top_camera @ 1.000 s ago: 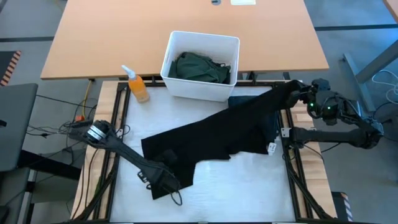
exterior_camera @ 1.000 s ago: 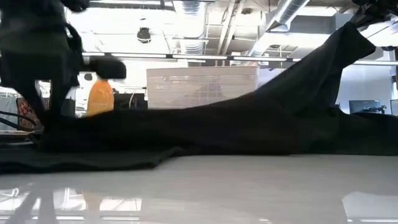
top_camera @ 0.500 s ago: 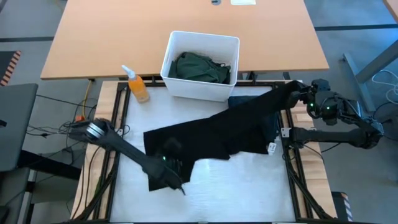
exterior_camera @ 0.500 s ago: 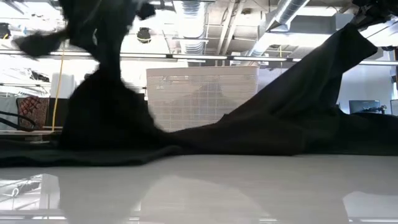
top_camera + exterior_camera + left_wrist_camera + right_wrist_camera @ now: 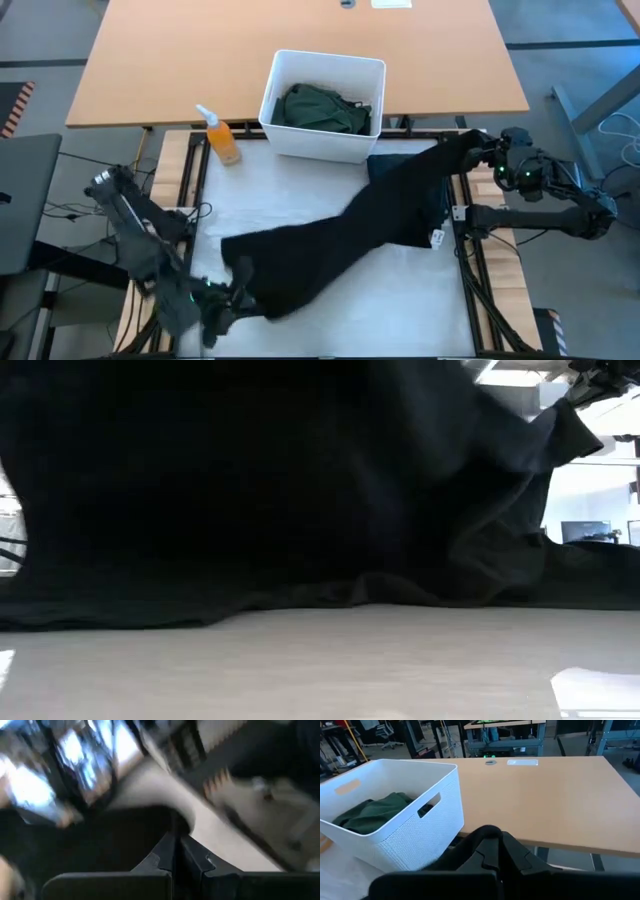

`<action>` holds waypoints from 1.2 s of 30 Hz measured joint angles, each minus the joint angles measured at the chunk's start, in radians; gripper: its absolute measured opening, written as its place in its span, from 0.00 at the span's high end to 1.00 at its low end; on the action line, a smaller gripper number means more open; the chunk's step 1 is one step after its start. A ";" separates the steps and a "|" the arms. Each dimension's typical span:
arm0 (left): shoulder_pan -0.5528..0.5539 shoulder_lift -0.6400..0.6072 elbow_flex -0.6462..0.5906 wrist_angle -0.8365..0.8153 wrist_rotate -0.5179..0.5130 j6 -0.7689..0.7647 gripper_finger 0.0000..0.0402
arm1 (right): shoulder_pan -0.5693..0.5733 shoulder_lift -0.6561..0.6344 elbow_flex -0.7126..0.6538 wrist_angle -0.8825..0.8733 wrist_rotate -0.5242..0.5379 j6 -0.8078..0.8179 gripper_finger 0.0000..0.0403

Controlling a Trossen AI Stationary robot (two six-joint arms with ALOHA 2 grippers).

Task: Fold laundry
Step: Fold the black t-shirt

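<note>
High view: black garment (image 5: 350, 235) stretched diagonally across the white table (image 5: 400, 300), from near-left corner to far-right edge. Left gripper (image 5: 232, 293) clenched on its near-left end, right gripper (image 5: 470, 148) clenched on the far-right end. White bin (image 5: 322, 105) at the table's far edge, green garment (image 5: 322, 107) inside. Orange spray bottle (image 5: 220, 137) beside the bin.

Low view: black cloth (image 5: 300, 490) fills most of the picture, draped down to the tabletop.

Left wrist view: blurred; fingers (image 5: 192, 860) pressed together, probably on dark cloth.

Right wrist view: fingers (image 5: 517, 855) pinched on a black fold (image 5: 482, 836); bin (image 5: 420, 827) ahead with green garment (image 5: 375, 812).
</note>
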 joint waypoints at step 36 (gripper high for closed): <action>-0.190 0.072 0.407 -0.668 -0.774 -0.200 1.00 | 0.001 -0.016 0.048 0.132 -0.785 0.092 0.95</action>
